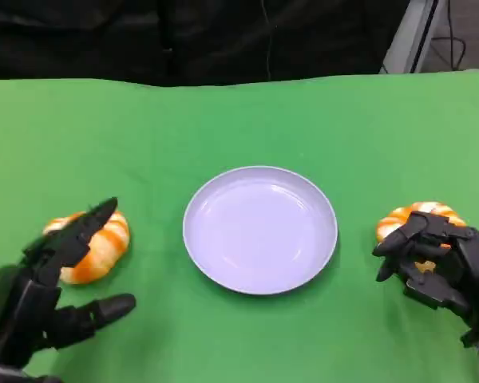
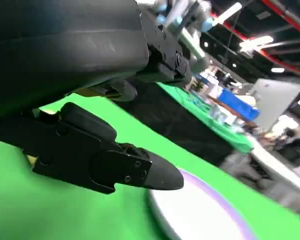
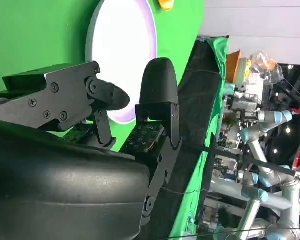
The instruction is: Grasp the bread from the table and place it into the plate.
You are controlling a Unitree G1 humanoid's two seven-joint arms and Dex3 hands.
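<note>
Bread point(image 1: 104, 239) by spread left hand point(image 1: 48, 291), second bread point(image 1: 419, 219) under curled right hand point(image 1: 443, 267), plate point(image 1: 259, 171) between, no writing legible

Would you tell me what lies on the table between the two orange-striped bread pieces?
In the head view, the empty pale lavender plate lies between the left bread and the right bread, with bare green table on either side of it.

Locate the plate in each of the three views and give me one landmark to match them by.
Head view: the plate lies at the middle of the green table, between the two breads.
Left wrist view: its pale rim shows beyond the left hand's fingers.
Right wrist view: the plate shows past the right hand's fingers.
Shared landmark: the green tabletop around the plate.
</note>
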